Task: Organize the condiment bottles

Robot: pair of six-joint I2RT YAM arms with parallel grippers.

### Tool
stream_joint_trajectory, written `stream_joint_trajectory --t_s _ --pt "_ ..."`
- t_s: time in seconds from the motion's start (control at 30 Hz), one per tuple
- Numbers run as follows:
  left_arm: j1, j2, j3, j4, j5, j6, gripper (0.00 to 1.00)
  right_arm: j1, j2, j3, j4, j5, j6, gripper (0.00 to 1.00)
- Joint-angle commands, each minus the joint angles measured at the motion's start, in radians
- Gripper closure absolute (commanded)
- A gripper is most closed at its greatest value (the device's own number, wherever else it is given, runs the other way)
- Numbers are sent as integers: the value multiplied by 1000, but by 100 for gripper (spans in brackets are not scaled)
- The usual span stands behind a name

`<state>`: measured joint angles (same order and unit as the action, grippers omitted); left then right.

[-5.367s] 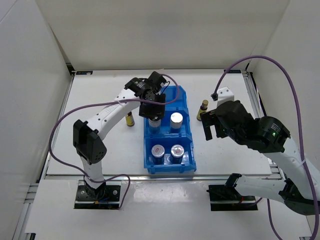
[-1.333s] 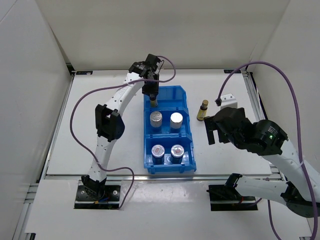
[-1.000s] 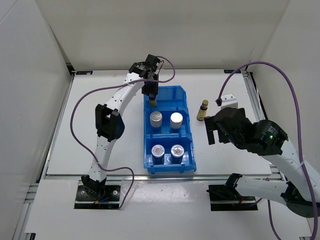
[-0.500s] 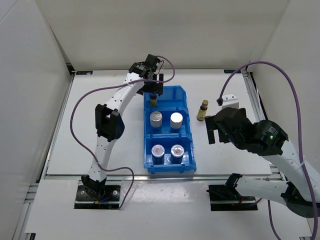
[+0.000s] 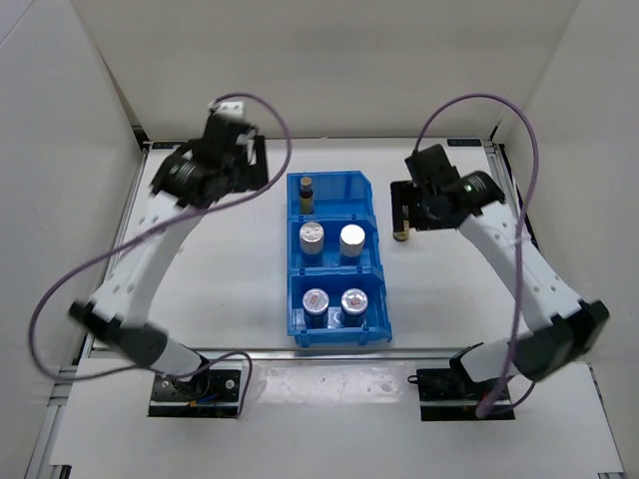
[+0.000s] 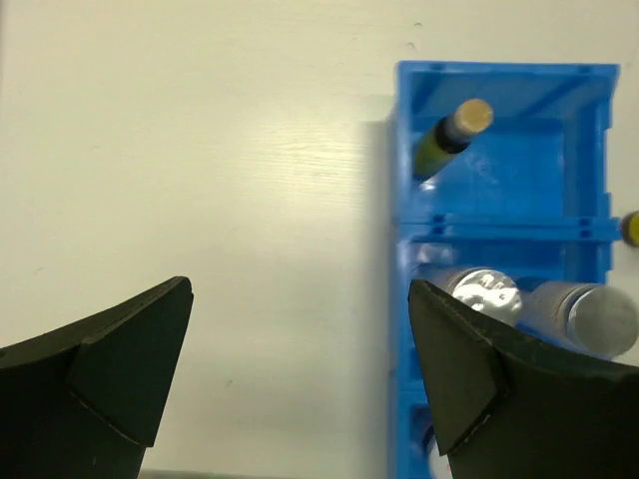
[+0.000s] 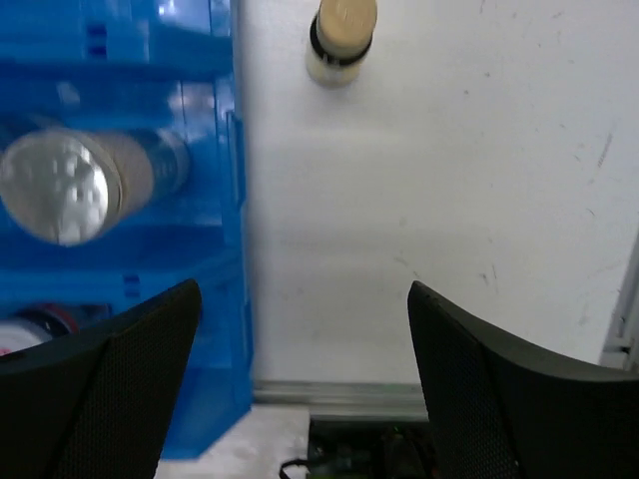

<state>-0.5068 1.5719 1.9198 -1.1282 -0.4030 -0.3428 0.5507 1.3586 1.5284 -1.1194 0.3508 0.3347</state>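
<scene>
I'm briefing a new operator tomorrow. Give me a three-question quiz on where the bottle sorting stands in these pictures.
1. How many bottles stand in the blue bin?
2. True or false: the left gripper is holding a bottle.
3. One brown gold-capped bottle stands in the bin's far compartment. Where is the other brown bottle?
A) in the middle compartment
B) on the table, right of the bin
C) in the near compartment

Key: 1. Five. 2. False; it is open and empty. 3. B.
</scene>
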Motion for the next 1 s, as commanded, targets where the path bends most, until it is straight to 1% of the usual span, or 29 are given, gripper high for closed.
stream_joint_trajectory --t_s 0.0,0.03,0.1,0.13,0.23,0.27,0.33,0.47,0.73,0.97 --pt "-13 -186 -239 31 -157 -21 0 -122 100 93 118 -197 -59 13" --pt "-13 -216 -339 31 -168 -21 0 -139 169 113 118 -217 -59 15" --pt "-13 -291 -425 31 -183 -58 0 -162 238 188 127 -217 -59 17" --pt "-13 -314 -503 31 -172 -71 0 -163 299 211 127 -217 -59 18" --pt "-13 -386 -602 41 -158 -114 0 -172 397 295 105 -208 -59 20" --pt "-13 -400 -655 41 -171 -114 0 -172 416 311 93 -208 -68 20" --pt "-13 -421 -694 50 -209 -125 0 -172 454 325 93 -187 -68 21" --pt "-22 -421 -694 50 -198 -125 0 -192 484 325 93 -161 -68 22" --pt "-22 -351 -676 50 -227 -116 0 -192 493 314 102 -142 -68 22" --pt "-22 -360 -676 50 -237 -116 0 -247 537 305 115 -167 -77 24"
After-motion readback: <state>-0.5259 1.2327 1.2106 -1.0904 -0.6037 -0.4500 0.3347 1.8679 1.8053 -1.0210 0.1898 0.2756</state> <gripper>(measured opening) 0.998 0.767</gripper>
